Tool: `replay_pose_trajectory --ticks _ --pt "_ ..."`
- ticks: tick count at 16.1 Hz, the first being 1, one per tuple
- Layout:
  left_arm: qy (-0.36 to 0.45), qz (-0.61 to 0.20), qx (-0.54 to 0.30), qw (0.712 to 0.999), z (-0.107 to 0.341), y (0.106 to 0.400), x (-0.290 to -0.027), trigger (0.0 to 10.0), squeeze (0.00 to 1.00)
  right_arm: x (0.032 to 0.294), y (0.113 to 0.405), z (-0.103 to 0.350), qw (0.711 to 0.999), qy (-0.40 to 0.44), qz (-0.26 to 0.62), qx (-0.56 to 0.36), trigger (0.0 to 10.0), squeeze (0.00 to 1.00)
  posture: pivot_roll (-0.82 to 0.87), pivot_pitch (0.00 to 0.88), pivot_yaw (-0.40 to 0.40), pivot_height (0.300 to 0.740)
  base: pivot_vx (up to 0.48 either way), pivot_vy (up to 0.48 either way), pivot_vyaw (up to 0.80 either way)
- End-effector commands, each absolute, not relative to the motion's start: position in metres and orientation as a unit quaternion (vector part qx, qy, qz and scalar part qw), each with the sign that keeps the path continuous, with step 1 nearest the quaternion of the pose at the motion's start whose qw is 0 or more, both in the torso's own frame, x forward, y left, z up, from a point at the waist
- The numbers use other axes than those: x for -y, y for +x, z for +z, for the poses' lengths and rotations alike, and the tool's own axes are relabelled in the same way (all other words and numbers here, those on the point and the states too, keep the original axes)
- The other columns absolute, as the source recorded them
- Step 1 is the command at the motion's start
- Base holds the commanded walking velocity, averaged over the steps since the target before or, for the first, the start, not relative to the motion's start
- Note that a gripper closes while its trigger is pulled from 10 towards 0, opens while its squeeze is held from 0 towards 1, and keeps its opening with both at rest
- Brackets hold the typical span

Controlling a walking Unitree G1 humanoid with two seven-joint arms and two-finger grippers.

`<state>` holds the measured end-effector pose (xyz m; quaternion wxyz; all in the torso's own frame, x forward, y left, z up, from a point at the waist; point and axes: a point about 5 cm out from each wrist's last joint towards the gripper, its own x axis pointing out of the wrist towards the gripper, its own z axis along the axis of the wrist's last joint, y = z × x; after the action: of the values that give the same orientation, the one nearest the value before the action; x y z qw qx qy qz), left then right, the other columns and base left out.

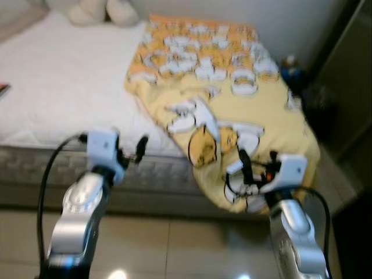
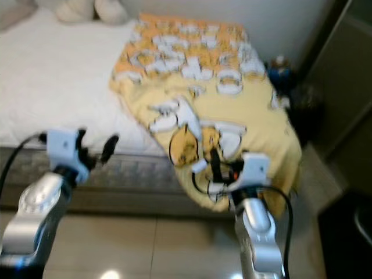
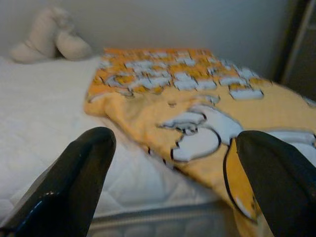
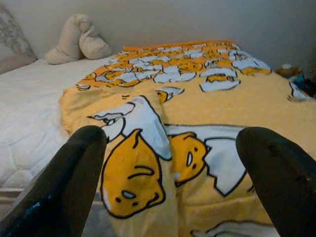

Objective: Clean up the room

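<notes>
Yellow cartoon-print blanket [image 1: 232,110] lay rumpled over the bed's [image 1: 52,99] 3 o'clock side, corner drooping off the edge; left gripper [image 1: 131,152] and right gripper [image 1: 256,165] both spread wide, empty, short of it; likely soft, light, best pinched at the drooping corner.

A white-mattressed bed [image 1: 52,87] stands against a pale wall [image 4: 197,19] — glossy beige floor tiles [image 1: 174,244] catching ceiling light.

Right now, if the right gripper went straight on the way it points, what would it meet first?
Most likely the yellow cartoon-print blanket draped over the bed's corner: the open right gripper aims at its hanging folded edge, though depth is unclear.
</notes>
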<state>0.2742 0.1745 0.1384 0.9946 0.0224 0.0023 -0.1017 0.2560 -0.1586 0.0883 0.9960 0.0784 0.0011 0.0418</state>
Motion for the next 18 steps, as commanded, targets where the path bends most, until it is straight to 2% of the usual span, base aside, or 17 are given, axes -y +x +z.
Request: replay_pose_trajectory --ticks 1,10,15,18 --pt "0.012 -0.109 -0.016 0.994 0.132 0.276 -0.171 10.0 0.0 0.162 0.26 0.089 0.997 0.069 0.036 0.002 10.0 0.0 0.01 0.0 -0.025 0.74 0.48 0.0 0.0" --pt "0.021 -0.113 -0.005 0.993 0.134 0.286 -0.17 10.0 0.0 0.153 0.275 0.092 0.997 0.064 0.045 0.01 10.0 0.0 0.02 0.0 -0.017 0.74 0.48 0.0 0.0" --pt "0.022 -0.118 -0.001 0.993 0.135 0.288 -0.172 10.0 0.0 0.157 0.282 0.096 0.997 0.056 0.04 0.017 10.0 0.0 0.02 0.0 -0.013 0.74 0.48 0.0 0.0" --pt "0.022 -0.117 -0.001 0.993 0.134 0.284 -0.176 10.0 0.0 0.161 0.298 0.105 0.998 0.051 0.036 0.025 10.0 0.0 0.04 0.0 -0.012 0.74 0.48 0.0 0.0"
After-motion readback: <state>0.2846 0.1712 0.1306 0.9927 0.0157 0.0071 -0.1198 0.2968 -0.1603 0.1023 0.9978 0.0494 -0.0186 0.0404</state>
